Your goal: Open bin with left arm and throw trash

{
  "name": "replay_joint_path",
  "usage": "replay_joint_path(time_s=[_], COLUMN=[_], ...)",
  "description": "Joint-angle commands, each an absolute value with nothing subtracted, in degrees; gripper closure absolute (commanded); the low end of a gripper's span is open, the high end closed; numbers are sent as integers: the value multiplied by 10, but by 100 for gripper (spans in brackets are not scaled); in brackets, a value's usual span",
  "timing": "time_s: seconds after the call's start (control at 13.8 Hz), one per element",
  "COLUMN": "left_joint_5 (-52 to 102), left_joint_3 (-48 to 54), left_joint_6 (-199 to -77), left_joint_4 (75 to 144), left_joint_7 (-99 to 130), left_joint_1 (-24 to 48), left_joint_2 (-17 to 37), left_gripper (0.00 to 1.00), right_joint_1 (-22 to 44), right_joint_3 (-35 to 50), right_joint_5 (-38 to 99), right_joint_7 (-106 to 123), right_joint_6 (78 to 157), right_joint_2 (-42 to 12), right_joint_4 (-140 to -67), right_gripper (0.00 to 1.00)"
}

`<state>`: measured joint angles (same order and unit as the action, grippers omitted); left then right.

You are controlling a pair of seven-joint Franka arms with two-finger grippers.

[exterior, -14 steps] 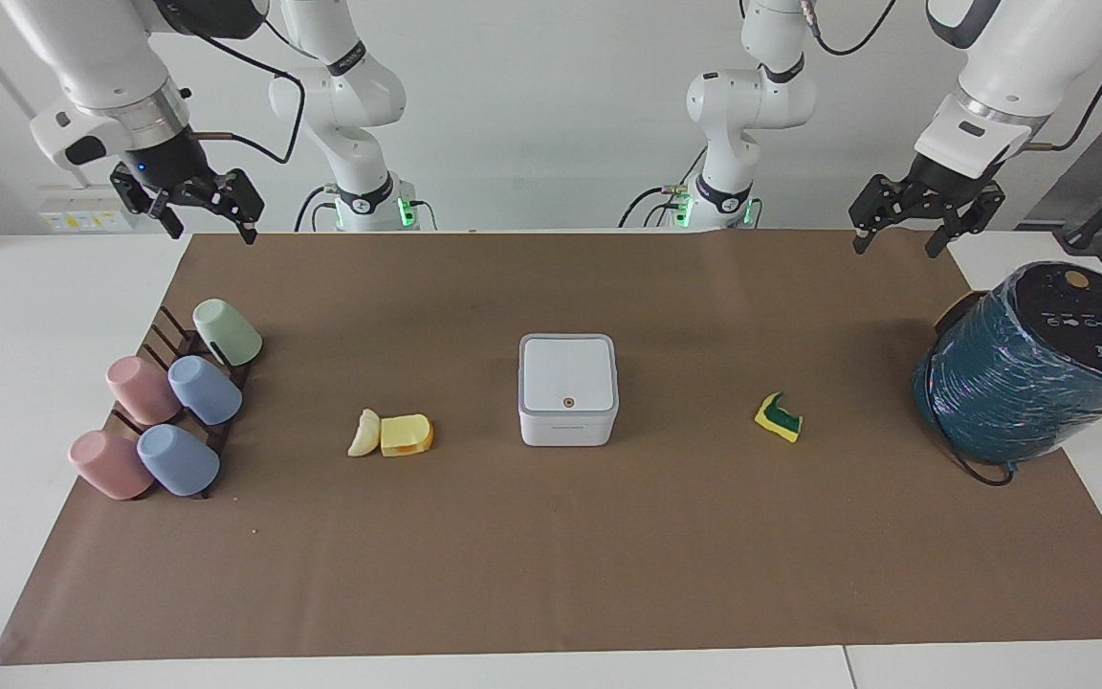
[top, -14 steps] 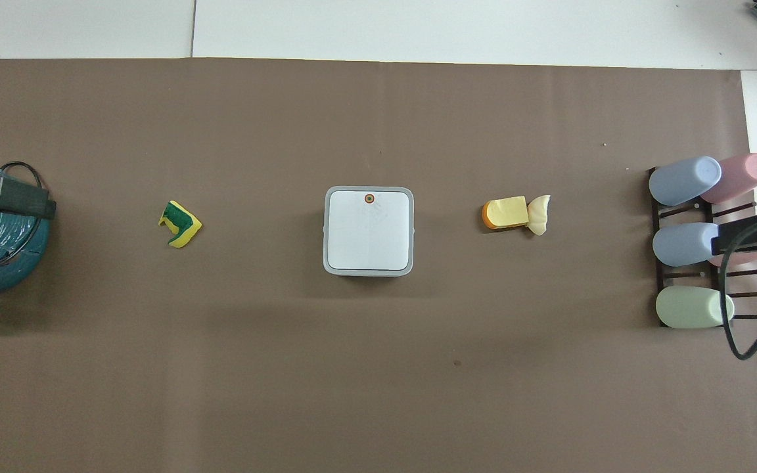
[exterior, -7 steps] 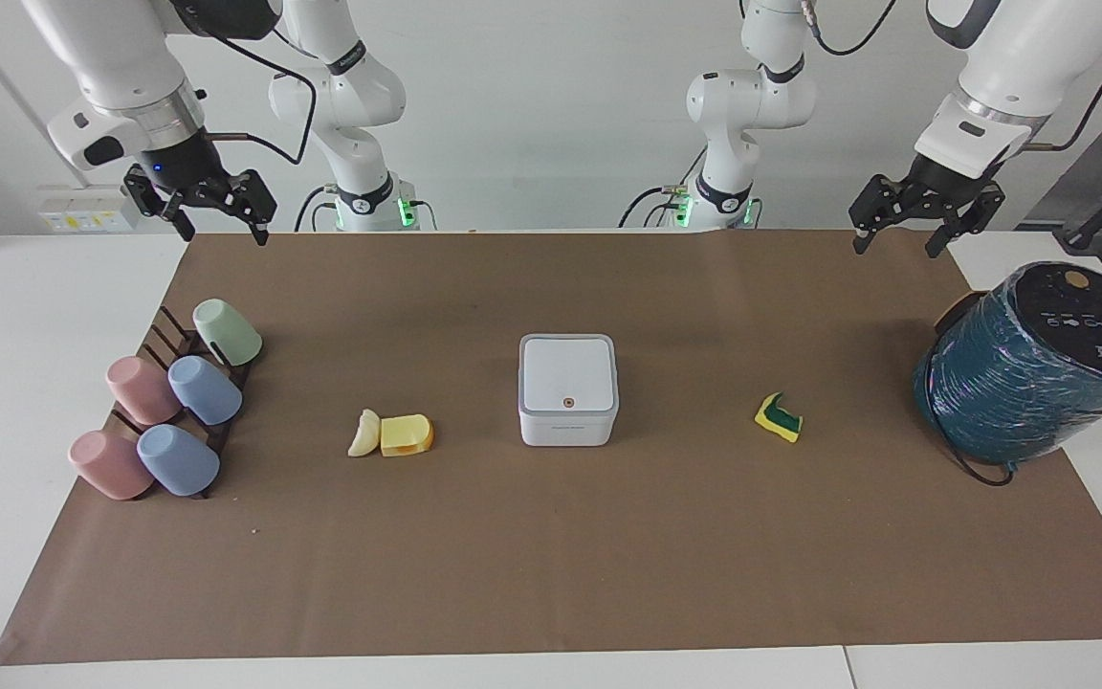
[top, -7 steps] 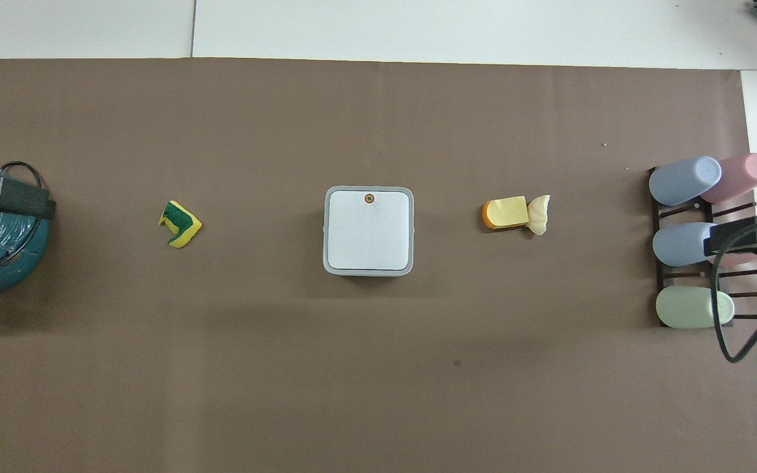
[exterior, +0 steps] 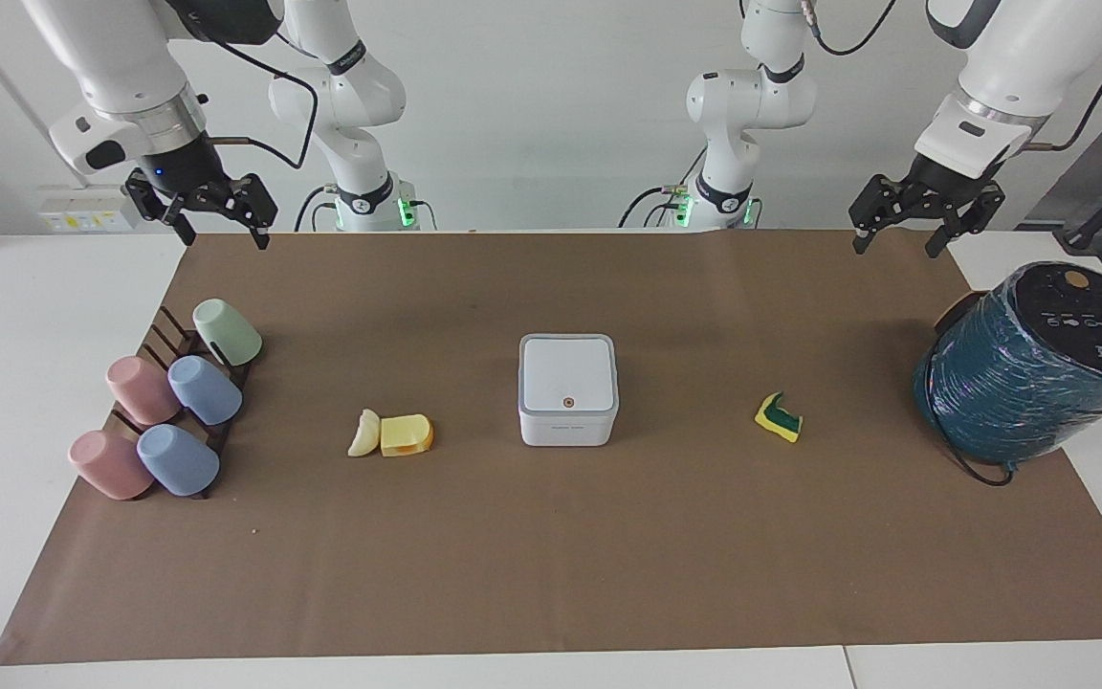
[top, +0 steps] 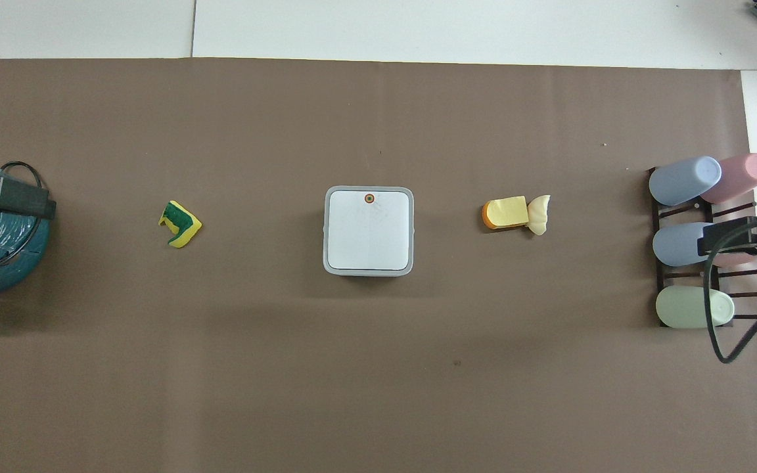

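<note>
The bin (exterior: 568, 388) sits at frame centre on the tabletop (exterior: 608, 555), lid down; it looks light and rigid, best lifted at the lid edge by the orange dot (exterior: 568, 402). The scraps (exterior: 390, 433) look soft and light. Its hinge and inside are hidden. Both the left hand (exterior: 898, 239) and right hand (exterior: 216, 230) hang released, empty, at upper corners.

We see the closed white bin (top: 368, 230) mid-mat, the sponge bit (top: 179, 223) toward our left arm's end, the yellow chunk (top: 504, 213) touching the cream crescent (top: 539, 214) toward our right's.
</note>
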<state>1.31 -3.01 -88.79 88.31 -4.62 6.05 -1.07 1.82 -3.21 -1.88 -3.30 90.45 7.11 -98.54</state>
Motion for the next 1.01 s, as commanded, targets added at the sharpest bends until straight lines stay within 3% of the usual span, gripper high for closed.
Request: replay_joint_path(time_s=[0.0, 0.36, 0.72, 0.94], left_joint_5=[5, 5, 5, 5], left_joint_3=[-35, -35, -35, -35], left_joint_6=[-884, -884, -884, -884], left_joint_4=[899, 899, 899, 899], left_joint_7=[-48, -48, -48, -48], left_joint_1=[67, 67, 67, 67], left_joint_2=[-27, -27, -27, -27], left_gripper=[0, 0, 0, 0], right_joint_1=[17, 16, 31, 48], right_joint_3=[-31, -31, -30, -30], right_joint_5=[-9, -8, -8, -8], right_joint_7=[-43, -43, -43, -59], right_joint_6=[920, 929, 1109, 1157], right_joint_2=[87, 87, 88, 41], right_joint_4=[-1007, -1022, -1137, -1146], right_gripper=[0, 0, 0, 0])
